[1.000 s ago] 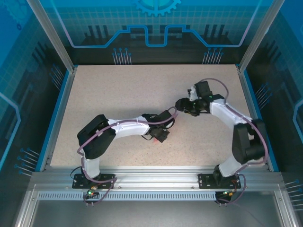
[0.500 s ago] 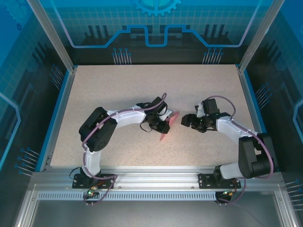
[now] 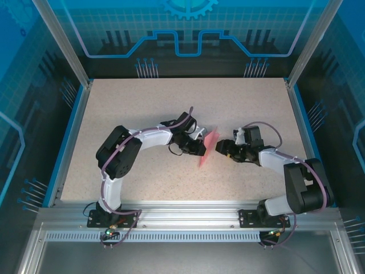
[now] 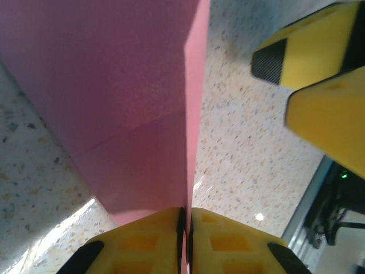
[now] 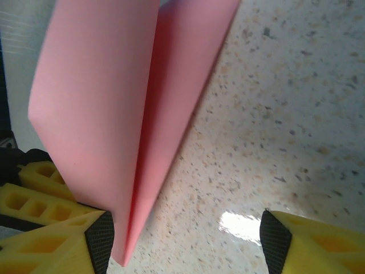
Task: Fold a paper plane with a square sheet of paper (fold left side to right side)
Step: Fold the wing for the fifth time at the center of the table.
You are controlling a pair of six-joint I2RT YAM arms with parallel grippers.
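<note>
Seen from above, a speckled beige table (image 3: 142, 108) with a blue rim at its sides sits inside a blue-walled enclosure. Bare surface stretches from the middle to the far edge and toward both side rims. The folded pink paper (image 3: 208, 149) sits mid-table as a narrow slanted strip, well apart from every edge. My left arm (image 3: 151, 138) rises from its base at the near left, bends at the elbow and reaches right. My right arm (image 3: 274, 158) folds back from the near right and reaches left, low over the table. The two wrists face each other across the paper. My left jaws are pressed together on the paper's edge, and in the left wrist view the sheet runs up from the thin slit between them. My right jaws stand wide apart just beside the paper, its lower tip next to one of them. In the right wrist view two pink flaps meet at a crease. The paper's top is cut off in both wrist views. From above, my left wrist covers the grip point, and I cannot tell whether the paper touches the table.
</note>
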